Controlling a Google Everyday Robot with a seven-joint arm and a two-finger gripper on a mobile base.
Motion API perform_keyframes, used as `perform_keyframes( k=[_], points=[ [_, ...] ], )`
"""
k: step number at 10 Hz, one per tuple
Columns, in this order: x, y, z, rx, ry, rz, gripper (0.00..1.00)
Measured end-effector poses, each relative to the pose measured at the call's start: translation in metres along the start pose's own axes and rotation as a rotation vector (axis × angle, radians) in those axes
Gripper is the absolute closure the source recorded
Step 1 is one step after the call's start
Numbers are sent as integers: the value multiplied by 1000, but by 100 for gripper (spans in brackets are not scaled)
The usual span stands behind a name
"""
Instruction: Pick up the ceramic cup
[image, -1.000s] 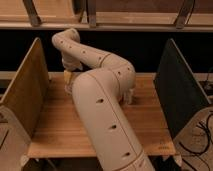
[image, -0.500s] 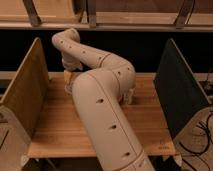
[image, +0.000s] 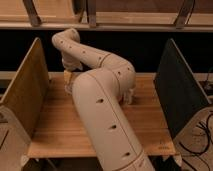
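Observation:
My gripper (image: 68, 79) hangs at the far left back of the wooden table (image: 60, 125), at the end of the big white arm (image: 100, 100) that bends across the middle of the view. A small pale whitish round thing (image: 68, 89), which looks like the ceramic cup, sits right below the gripper and is partly hidden by the arm. I cannot tell whether the gripper touches it.
A small pale pinkish upright object (image: 129, 96) stands just right of the arm's elbow. A tan wooden panel (image: 25, 92) walls the table's left side and a dark panel (image: 180, 90) walls its right. Cables (image: 202, 132) lie beyond the right panel.

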Motion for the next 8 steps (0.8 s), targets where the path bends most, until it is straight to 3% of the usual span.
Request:
perform_keyframes(
  k=[2, 4, 6, 8],
  points=[
    [0, 0, 0, 2, -1, -1, 25],
    [3, -7, -7, 36, -1, 0, 25],
    [20, -13, -15, 66, 14, 39, 25],
    [39, -13, -18, 69, 26, 88, 25]
  ],
)
